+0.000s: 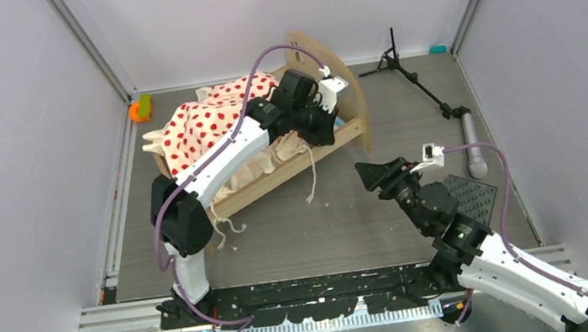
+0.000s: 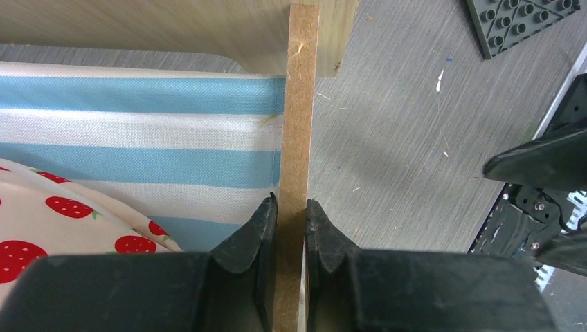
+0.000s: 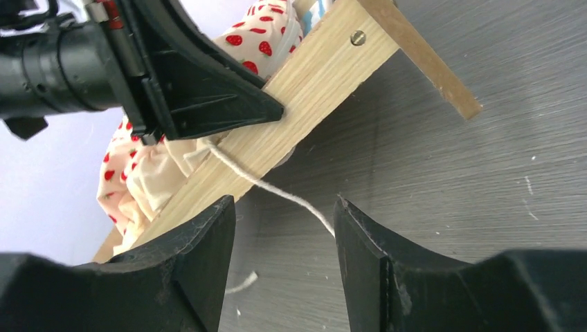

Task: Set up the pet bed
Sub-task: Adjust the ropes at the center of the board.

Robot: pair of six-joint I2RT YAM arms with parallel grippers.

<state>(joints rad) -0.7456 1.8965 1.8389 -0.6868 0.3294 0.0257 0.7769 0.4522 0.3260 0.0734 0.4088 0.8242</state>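
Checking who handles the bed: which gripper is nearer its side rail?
Left. The left gripper is shut on the side rail; the right gripper hovers open, apart from it.

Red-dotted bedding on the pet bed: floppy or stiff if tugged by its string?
Probably floppy: the bedding bunches up and spills over the side rail. Its thin ruffled cloth suggests little weight, so it should drag easily. The string trails limp off the rail, so a tug would likely take up slack first.

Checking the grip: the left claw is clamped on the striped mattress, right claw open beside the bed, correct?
No. The left claw is clamped on the bed's wooden side rail, not the mattress; the left wrist view shows it. The rest holds.
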